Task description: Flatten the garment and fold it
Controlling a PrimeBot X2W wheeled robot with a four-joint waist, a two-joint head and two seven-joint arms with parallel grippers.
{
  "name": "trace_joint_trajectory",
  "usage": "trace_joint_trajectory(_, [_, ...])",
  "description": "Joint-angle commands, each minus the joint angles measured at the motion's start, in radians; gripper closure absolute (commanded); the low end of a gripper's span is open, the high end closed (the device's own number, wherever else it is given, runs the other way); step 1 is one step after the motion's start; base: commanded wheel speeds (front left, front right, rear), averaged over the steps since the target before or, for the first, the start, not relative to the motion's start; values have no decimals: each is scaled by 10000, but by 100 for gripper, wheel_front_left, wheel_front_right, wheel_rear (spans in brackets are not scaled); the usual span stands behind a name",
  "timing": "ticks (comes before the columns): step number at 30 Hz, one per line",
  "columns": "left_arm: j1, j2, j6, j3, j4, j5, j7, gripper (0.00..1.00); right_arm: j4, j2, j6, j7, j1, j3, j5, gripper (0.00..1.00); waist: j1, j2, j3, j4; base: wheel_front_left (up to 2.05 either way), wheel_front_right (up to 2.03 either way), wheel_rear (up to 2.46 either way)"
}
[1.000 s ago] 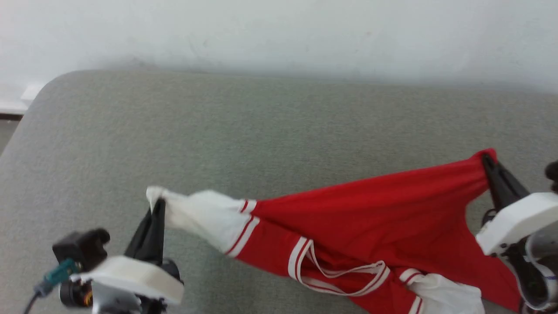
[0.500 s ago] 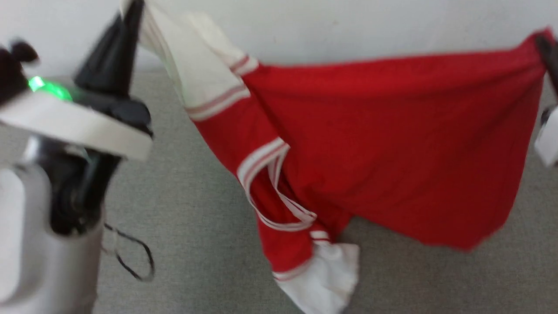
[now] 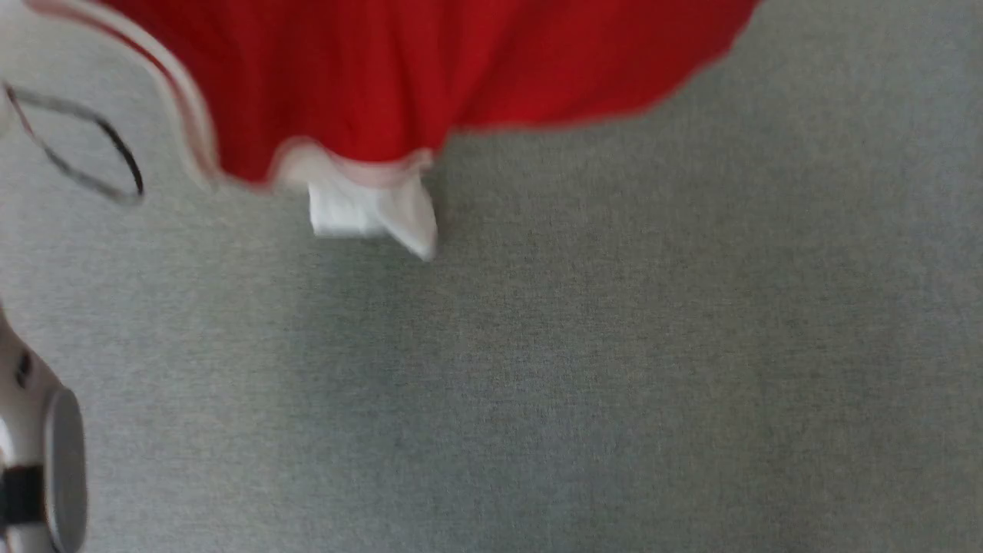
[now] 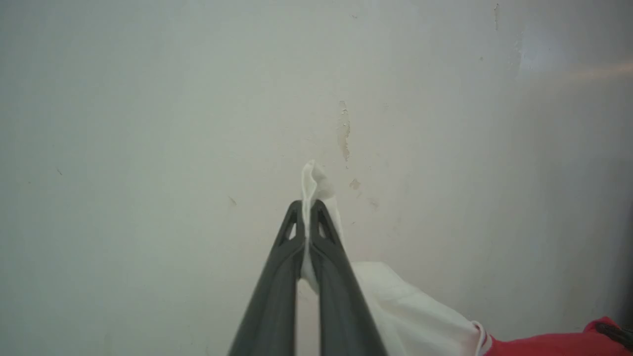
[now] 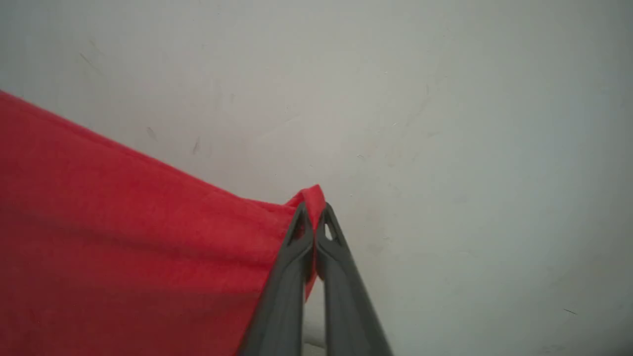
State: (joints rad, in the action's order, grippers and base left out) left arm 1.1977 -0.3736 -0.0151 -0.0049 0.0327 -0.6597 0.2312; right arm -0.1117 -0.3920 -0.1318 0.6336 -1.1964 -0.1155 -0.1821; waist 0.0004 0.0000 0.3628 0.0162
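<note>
The garment (image 3: pixel 399 69), red with white striped trim, hangs in the air over the grey surface; its lower edge and a dangling white sleeve (image 3: pixel 369 211) show at the top of the head view. In the left wrist view my left gripper (image 4: pixel 309 207) is shut on a white sleeve tip (image 4: pixel 314 180), with white cloth and a bit of red trailing to the lower right. In the right wrist view my right gripper (image 5: pixel 312 210) is shut on a red corner of the garment (image 5: pixel 123 237), which stretches away to the left.
A grey fabric-covered surface (image 3: pixel 614 369) lies below the hanging cloth. A pale wall (image 4: pixel 148 123) stands ahead of both wrist cameras. My pale left forearm (image 3: pixel 46 453) and a thin black cable loop (image 3: pixel 84 153) sit at the head view's left edge.
Both grippers have lifted the garment off the surface and up past the head view's top; it went from draped low to hanging free. The head view itself has shifted.
</note>
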Motion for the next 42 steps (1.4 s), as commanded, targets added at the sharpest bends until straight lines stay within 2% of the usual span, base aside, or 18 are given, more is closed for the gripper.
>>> trace_joint_trajectory(1, [525, -47, -89, 105, 310, 123, -249, 100, -328, 156, 11, -324, -485, 37, 262, 100, -4, 0, 1428, -443, 0, 0, 0])
trace_joint_trajectory(8, [2589, -149, 86, 321, 1805, 660, -2030, 100, -1714, 695, 11, -2420, -2295, 224, 1425, 100, -4, 0, 2082, -654, 0, 0, 0])
trace_joint_trajectory(13, [2313, -225, 562, 143, 2636, 806, -2692, 100, -2310, 932, 11, -3465, -2111, 293, 1521, 100, -4, 0, 2062, -624, 0, 0, 0])
trace_joint_trajectory(18, [513, -407, 1080, -521, 3562, 996, -2731, 100, -2870, 1057, 11, -3910, -543, 2, 871, 100, -4, 0, 1548, -457, 0, 0, 0])
trace_joint_trajectory(23, [-1971, -549, 1343, -1364, 4013, 903, -2399, 100, -2842, 1112, 11, -3938, 1929, -480, -226, 100, -4, 0, 669, -293, 0, 0, 0])
trace_joint_trajectory(29, [-5202, -746, 1438, -2304, 3485, -67, -966, 100, -2247, 1236, 11, -3818, 5014, -563, -1221, 100, -4, 0, -458, -229, 0, 0, 0])
trace_joint_trajectory(33, [-6729, -969, 1446, -2744, 2877, -474, -88, 100, -1884, 1273, 11, -3706, 6281, -363, -1252, 100, -4, 0, -848, -208, 0, 0, 0])
trace_joint_trajectory(36, [-8070, -1128, 1328, -2959, 2262, -744, 532, 100, -1514, 1369, 11, -3580, 7380, -65, -1156, 100, -4, 0, -1163, -145, 0, 0, 0])
trace_joint_trajectory(42, [-10367, -1210, 496, -3034, 1013, -1168, 1201, 100, -771, 1596, 11, -2993, 9310, 419, -719, 100, -4, 0, -1693, -26, 0, 0, 0])
